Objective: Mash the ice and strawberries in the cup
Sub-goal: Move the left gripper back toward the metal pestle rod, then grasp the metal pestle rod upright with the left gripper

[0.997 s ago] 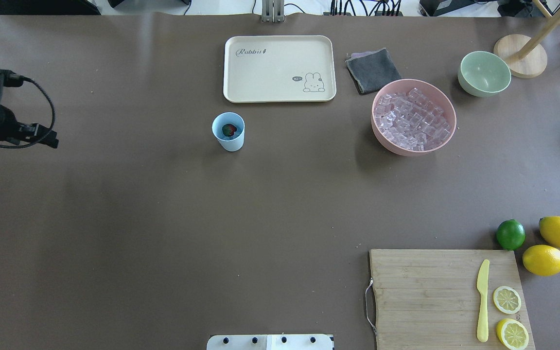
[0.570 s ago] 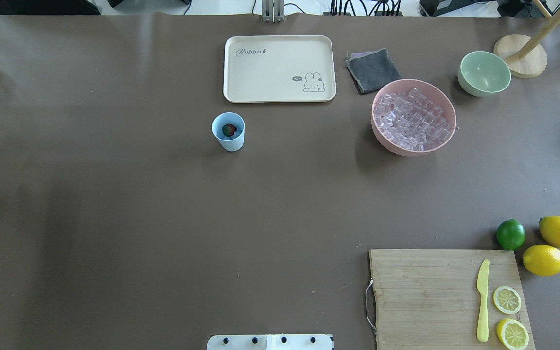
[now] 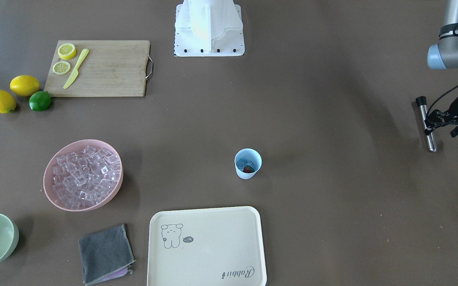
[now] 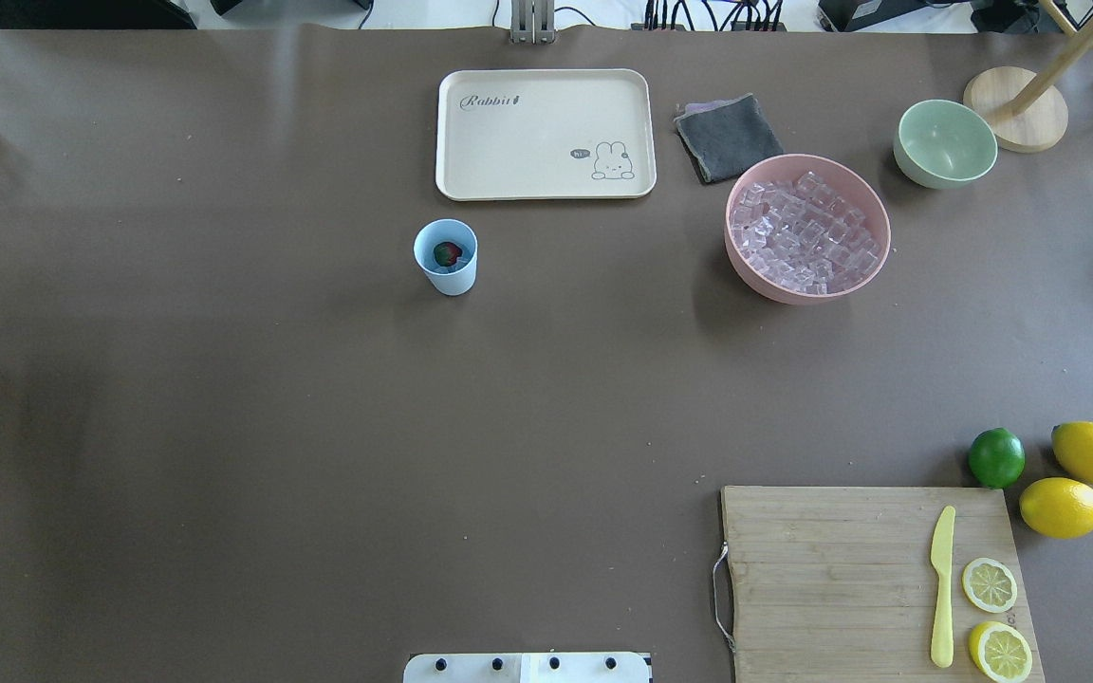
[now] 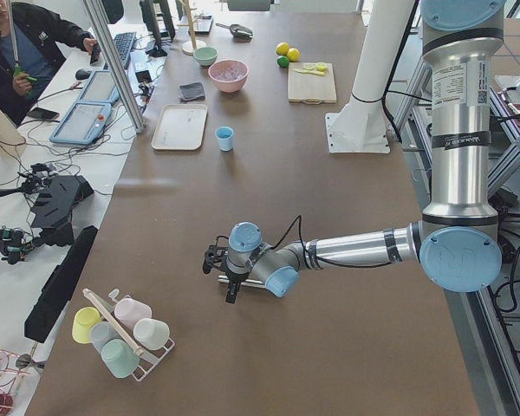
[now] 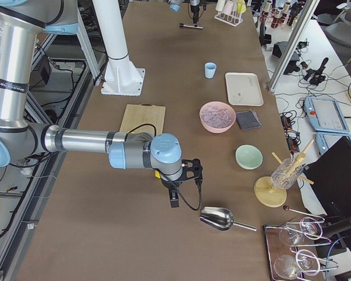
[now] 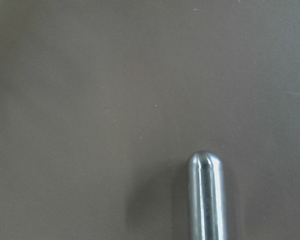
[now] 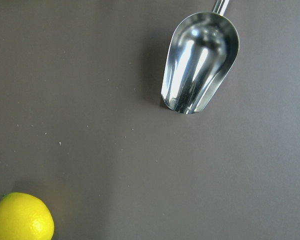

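The light blue cup (image 4: 453,281) (image 3: 246,175) stands mid-table in front of the tray. Inside it lie a red strawberry (image 4: 448,253) (image 3: 248,169) and a few pieces of ice (image 3: 246,162). More ice (image 4: 807,232) fills the pink bowl (image 4: 763,283). My left gripper (image 3: 429,119) is far to the cup's left, low over a metal rod (image 3: 430,135) (image 7: 206,200) lying on the table; it looks open, with a finger on either side of the rod. My right gripper (image 6: 174,199) shows only in the exterior right view, near a steel scoop (image 8: 200,65); it is open.
A cream tray (image 4: 545,133), a grey cloth (image 4: 727,138) and a green bowl (image 4: 945,142) sit at the back. A cutting board (image 4: 831,569) holds a yellow knife and lemon slices beside two lemons and a lime (image 4: 996,457). A rack of cups (image 5: 121,329) stands near the left arm.
My left arm has swung left out of the overhead view and come down to the rod. The rod, the cup and its contents have not moved.
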Robot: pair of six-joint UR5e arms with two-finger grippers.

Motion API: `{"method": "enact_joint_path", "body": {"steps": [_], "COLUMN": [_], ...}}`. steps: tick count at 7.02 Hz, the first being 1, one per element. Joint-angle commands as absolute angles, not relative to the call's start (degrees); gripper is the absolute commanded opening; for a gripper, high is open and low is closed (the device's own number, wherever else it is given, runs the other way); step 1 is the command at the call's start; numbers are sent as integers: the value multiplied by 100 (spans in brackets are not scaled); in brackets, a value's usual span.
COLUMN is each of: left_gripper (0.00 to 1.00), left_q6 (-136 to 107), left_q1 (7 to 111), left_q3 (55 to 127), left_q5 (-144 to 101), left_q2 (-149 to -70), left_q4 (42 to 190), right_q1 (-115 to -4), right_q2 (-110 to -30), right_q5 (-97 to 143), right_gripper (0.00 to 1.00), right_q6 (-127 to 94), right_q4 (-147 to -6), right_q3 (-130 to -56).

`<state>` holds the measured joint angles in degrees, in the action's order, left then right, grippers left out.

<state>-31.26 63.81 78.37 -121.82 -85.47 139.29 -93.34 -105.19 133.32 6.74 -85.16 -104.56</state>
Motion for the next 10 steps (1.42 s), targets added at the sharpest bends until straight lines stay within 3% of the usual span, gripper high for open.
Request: {"method": "enact_joint_path", "body": {"steps": [1, 3, 6, 8, 10], "left_gripper": [70, 67, 50, 51, 34], "left_q6": [-3129, -3129, -3120, -3129, -3103], "left_q1": [6381, 6381, 6372, 6372, 6363], "left_q3": [7840, 7866, 7831, 7866, 7814], "left_q5": [-12322, -12331, -12331, -12313, -12296], "left_q2": [-8552, -8526, -8508, -8508, -8517], "left_q4": [13957, 13975, 13983, 13983, 13983], "right_q1": [-9360, -9369, -9395, -9413, -9430], "right_q2": [-10555, -10556, -10556, -10547, -10547], "right_q5": [13342, 13342, 13342, 13342, 13342], "right_gripper": [100, 100, 100, 100, 100], "right_q6": [677, 677, 677, 677, 677], "right_q4": [-8517, -8517, -8534, -8543, -8552], "right_q3": [-10468, -10459, -10468, -10476, -10476]}}
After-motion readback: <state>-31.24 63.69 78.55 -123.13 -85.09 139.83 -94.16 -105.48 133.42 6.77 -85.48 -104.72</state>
